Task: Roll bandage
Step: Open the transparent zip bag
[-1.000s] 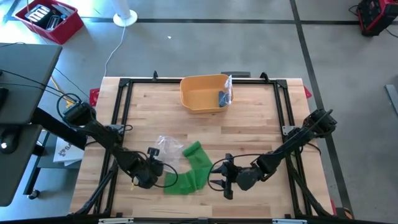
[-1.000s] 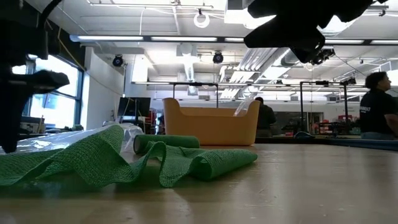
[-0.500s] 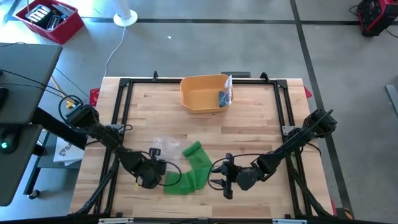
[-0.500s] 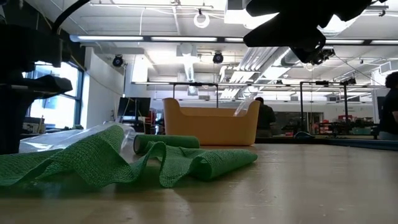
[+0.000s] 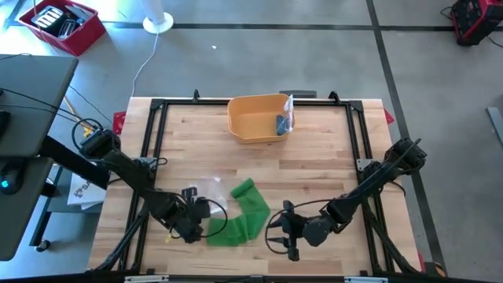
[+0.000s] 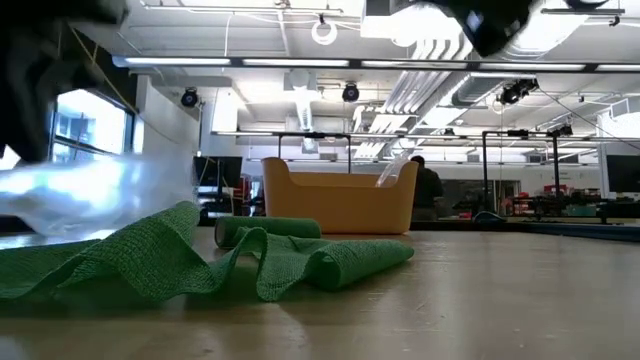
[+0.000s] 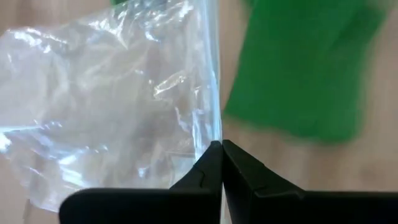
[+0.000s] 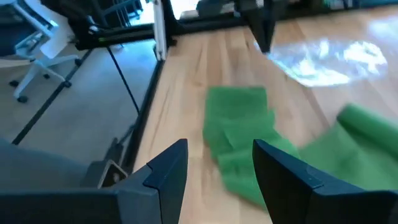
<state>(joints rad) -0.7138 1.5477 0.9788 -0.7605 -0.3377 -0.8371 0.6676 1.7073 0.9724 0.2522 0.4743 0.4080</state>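
A green bandage [image 5: 240,214] lies unrolled and crumpled on the wooden table near its front edge, one end still in a small roll [image 6: 265,230]. It also shows in the right wrist view [image 8: 239,134]. A clear plastic bag [image 5: 204,190] is just left of it. My left gripper [image 5: 189,224] is shut on this bag. My right gripper [image 5: 275,233] hovers open just right of the bandage, fingers pointing toward it, touching nothing. My left gripper pinches the clear bag by a thin edge [image 7: 216,134] between its two fingertips, coming steeply from above. The bag [image 6: 90,195] is raised off the table beside the bandage; whether its lowest part still rests on the wood I cannot tell.
An orange bin [image 5: 258,118] with a small bag inside stands at the table's far middle. A black frame [image 5: 149,141] borders the table on both sides. Bare wood lies between the bin and the bandage.
My left gripper has shut on the bag's edge, rolled about its own axis and risen, pulling the bag up off the table. My right gripper has drifted a little toward the near edge, still open. The bandage has stayed put.
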